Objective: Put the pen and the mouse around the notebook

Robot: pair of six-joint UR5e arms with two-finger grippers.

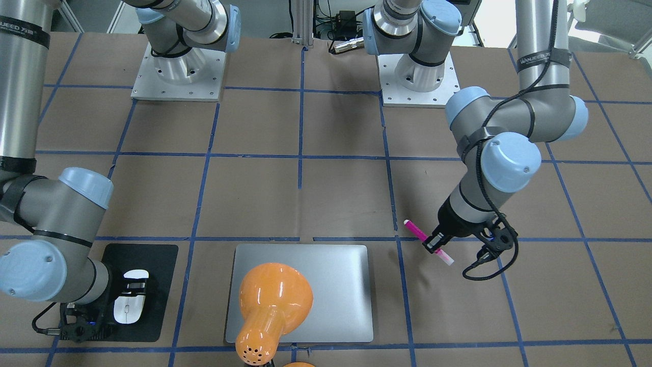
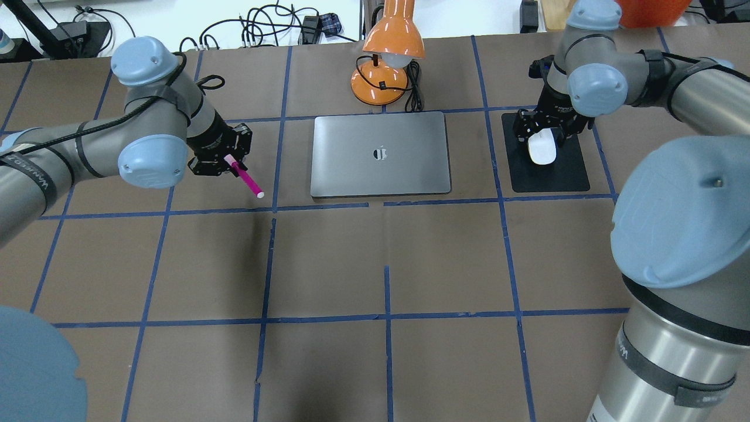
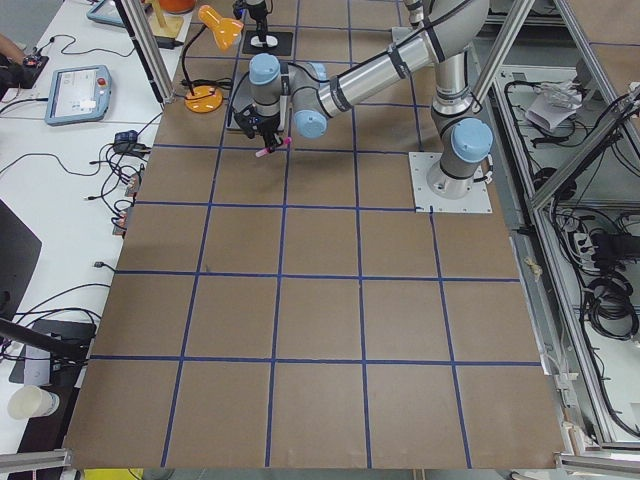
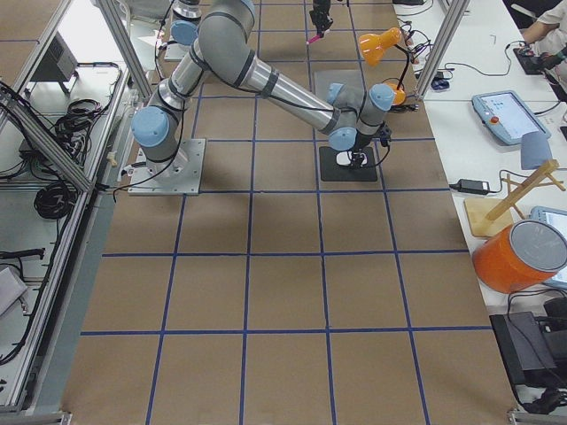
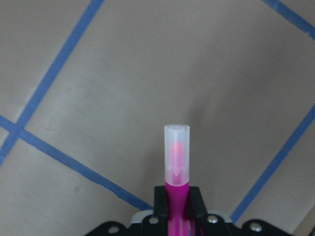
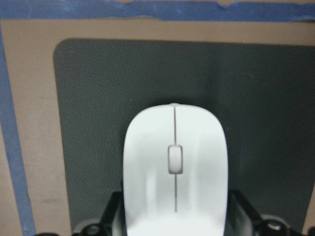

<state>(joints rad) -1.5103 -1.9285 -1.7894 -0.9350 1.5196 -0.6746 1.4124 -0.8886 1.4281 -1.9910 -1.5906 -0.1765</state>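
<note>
The silver-grey notebook (image 2: 381, 170) lies flat at the far middle of the table, also seen as the notebook (image 1: 336, 265) in the front view. My left gripper (image 2: 225, 162) is shut on the magenta pen (image 2: 249, 183), which it holds tilted just above the brown table, to the notebook's left in the overhead view. The wrist view shows the pen (image 5: 176, 162) with its pale end sticking out between the fingers. My right gripper (image 2: 542, 136) is opening around the white mouse (image 2: 542, 150) over a black pad (image 2: 562, 176). Its fingers flank the mouse (image 6: 174, 167).
An orange desk lamp (image 2: 387, 55) stands behind the notebook, and its shade (image 1: 275, 295) hangs over the notebook's near part in the front view. Blue tape lines grid the brown table. Cables and devices lie along the far edge.
</note>
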